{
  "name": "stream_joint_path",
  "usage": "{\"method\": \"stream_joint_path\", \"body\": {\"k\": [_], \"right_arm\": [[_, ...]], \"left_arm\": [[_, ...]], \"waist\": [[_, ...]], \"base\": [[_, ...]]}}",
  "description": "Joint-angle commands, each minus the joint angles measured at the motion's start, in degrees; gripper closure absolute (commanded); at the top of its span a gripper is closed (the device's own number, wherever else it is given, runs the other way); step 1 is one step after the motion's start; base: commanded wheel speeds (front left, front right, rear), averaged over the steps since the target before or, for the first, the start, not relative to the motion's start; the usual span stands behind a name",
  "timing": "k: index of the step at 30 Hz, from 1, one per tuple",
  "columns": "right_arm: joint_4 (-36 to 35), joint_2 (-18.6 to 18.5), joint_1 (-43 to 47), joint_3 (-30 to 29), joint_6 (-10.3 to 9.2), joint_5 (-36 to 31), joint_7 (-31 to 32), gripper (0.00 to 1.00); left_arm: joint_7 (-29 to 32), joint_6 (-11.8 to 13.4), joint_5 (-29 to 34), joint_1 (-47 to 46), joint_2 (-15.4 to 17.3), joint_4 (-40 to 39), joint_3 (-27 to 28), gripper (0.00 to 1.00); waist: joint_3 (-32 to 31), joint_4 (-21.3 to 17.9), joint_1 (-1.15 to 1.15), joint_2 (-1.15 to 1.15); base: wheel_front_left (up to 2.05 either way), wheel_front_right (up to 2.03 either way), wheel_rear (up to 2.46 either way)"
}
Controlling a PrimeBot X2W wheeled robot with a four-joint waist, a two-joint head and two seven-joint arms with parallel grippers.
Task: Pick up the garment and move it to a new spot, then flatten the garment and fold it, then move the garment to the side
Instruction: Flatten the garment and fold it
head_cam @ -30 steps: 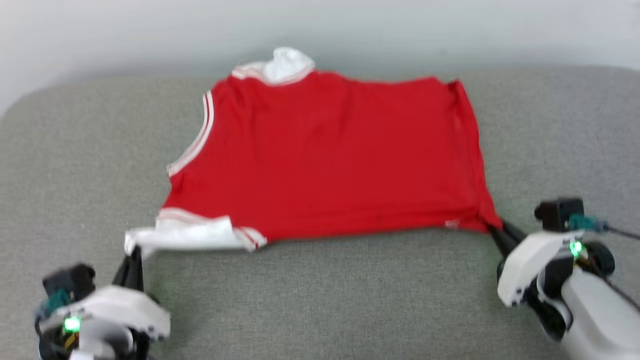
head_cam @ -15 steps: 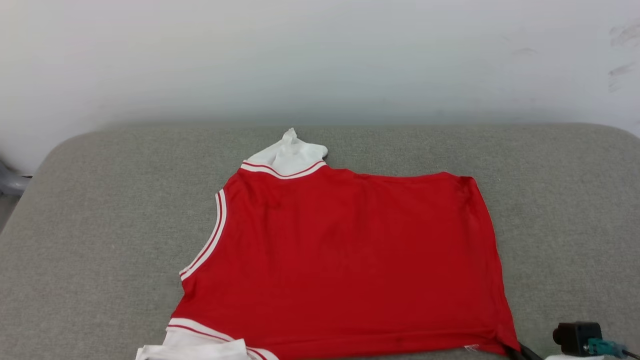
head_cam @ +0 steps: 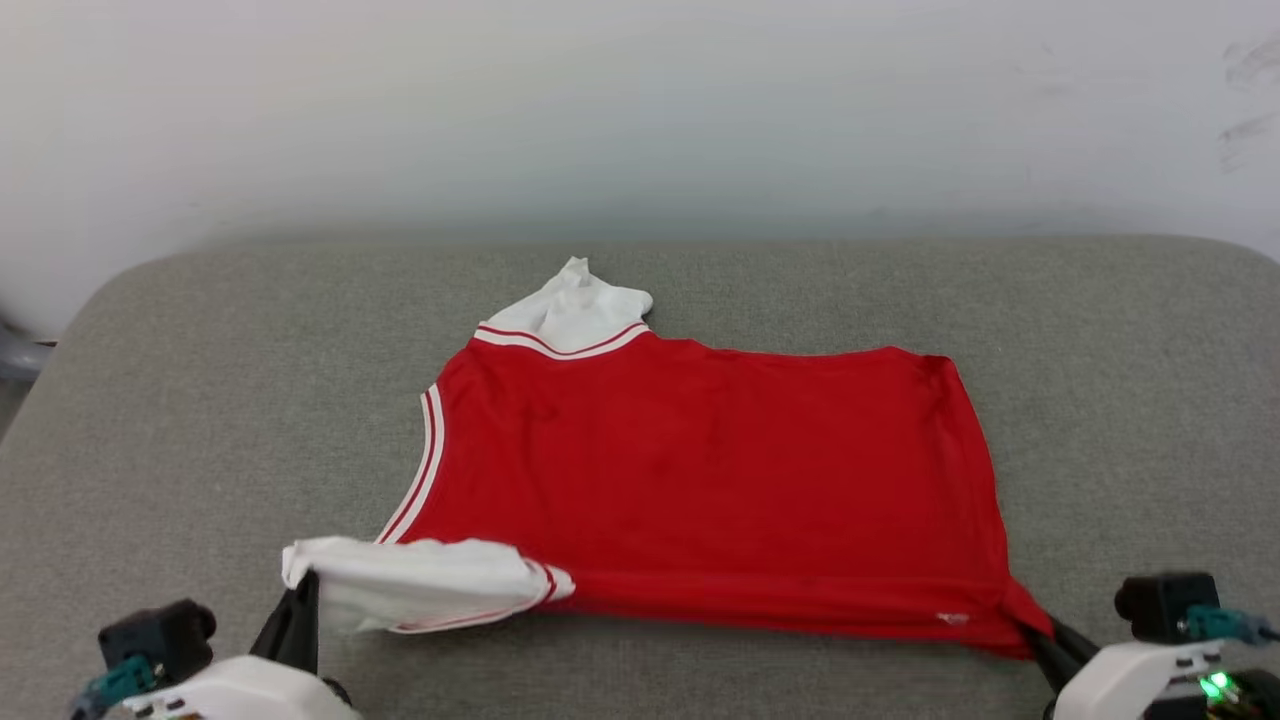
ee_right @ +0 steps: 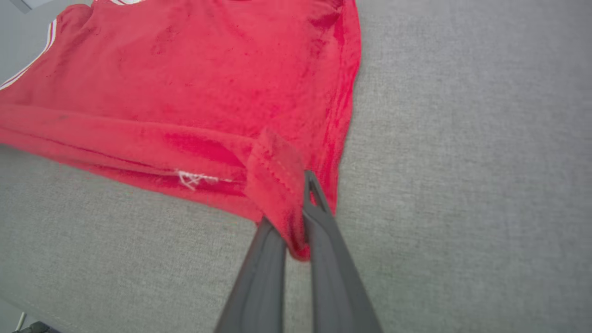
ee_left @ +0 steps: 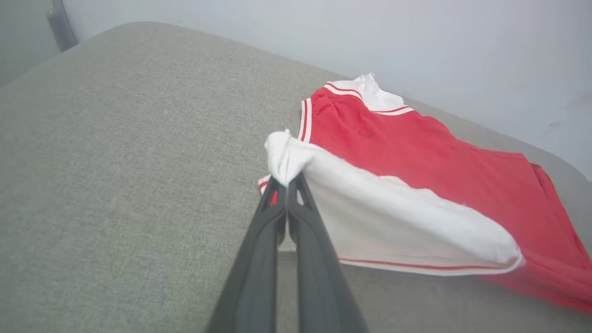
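The red jersey-knit shirt with striped red-and-white trim lies spread, plain side up, on the grey padded surface of coarse woven cloth. My left tool is closed on the bunched end of the soft white sleeve. My right tool is closed on the stitched red hem corner, which is folded between the two dark fingers.

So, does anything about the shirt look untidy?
Yes. On the garment, the far white sleeve is crumpled into a peak, not flat; the near sleeve is bunched where the left gripper pinches it.
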Motion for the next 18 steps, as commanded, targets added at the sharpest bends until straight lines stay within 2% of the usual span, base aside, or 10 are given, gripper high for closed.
{"method": "stream_joint_path", "body": {"k": [1, 10, 11, 12, 18], "right_arm": [[-0.75, -0.3, -2.75, -0.18, -0.1, -0.87, 1.27, 1.0], [1.99, -0.64, -13.74, 3.6, -0.09, -2.39, 4.07, 1.0], [4.47, -1.15, -17.56, 5.59, -0.09, -2.22, 3.78, 1.0], [5.23, -1.19, -18.77, 6.12, -0.09, -1.96, 3.92, 1.0], [10.97, -1.28, -23.11, 8.76, -0.09, -1.13, 2.53, 1.0]], "left_arm": [[0.3, -0.81, 0.32, -2.74, 0.17, 0.97, -0.35, 1.0], [-0.91, -3.8, 0.54, -12.6, -0.05, 7.13, -0.95, 1.0], [-0.81, -5.19, 0.33, -15.82, -0.34, 10.1, -1.62, 1.0], [-0.33, -5.55, 0.3, -16.76, -0.29, 11.13, -1.93, 1.0], [0.9, -8.06, -0.47, -20.81, -1.23, 17.61, -3.77, 1.0]], "waist": [[1.83, -0.85, 0.0, 0.0], [9.6, -2.34, 0.0, 0.0], [12.32, -2.37, 0.0, 0.0], [13.39, -2.4, 0.0, 0.0], [15.79, -2.5, 0.0, 0.0]], "base": [[0.0, 0.0, 0.0], [0.0, 0.0, 0.0], [0.0, 0.0, 0.0], [0.0, 0.0, 0.0], [0.0, 0.0, 0.0]]}}
